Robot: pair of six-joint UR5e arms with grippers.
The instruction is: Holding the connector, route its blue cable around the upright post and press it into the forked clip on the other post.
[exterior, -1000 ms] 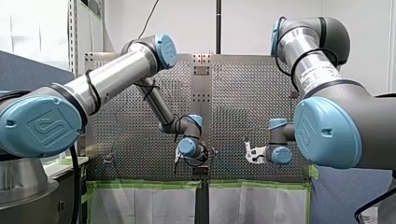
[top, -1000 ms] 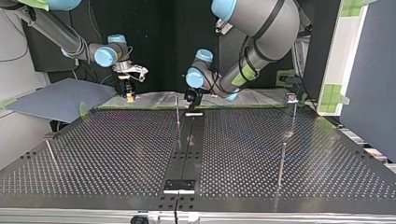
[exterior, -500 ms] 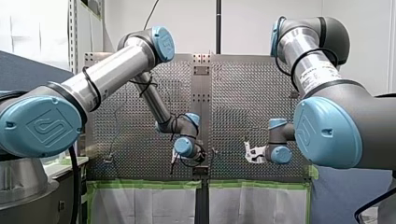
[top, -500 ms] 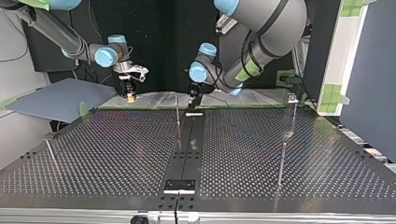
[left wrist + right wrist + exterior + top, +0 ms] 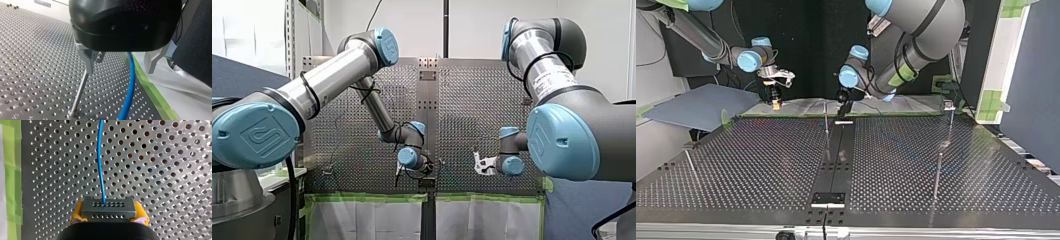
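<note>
Perforated grey metal forms the bench point(image 5: 761, 165), edged with green tape point(image 5: 11, 170). My right pincer point(image 5: 109, 216) is clamped on the connector point(image 5: 108, 206), held between yellow pads point(image 5: 77, 212). The connector is a dark, flat block with two rows of tiny holes. A thin, glossy blue cable point(image 5: 99, 167) leaves its middle and runs ahead over the bench. My left pincer point(image 5: 120, 71) is spread wide and holds nothing, its black housing above pale metal fingers point(image 5: 88, 60). The cable passes between them, clear of both. A slim steel post point(image 5: 79, 93) stands upright just under one finger. Only the wrist views show the cable clearly. The top view gives the layout: right pincer at its far left, left pincer far and central near the post, other posts point(image 5: 937, 175) well apart, one at the left and two at the right. Beyond the bench, the front view shows a white wall point(image 5: 472, 25).
</note>
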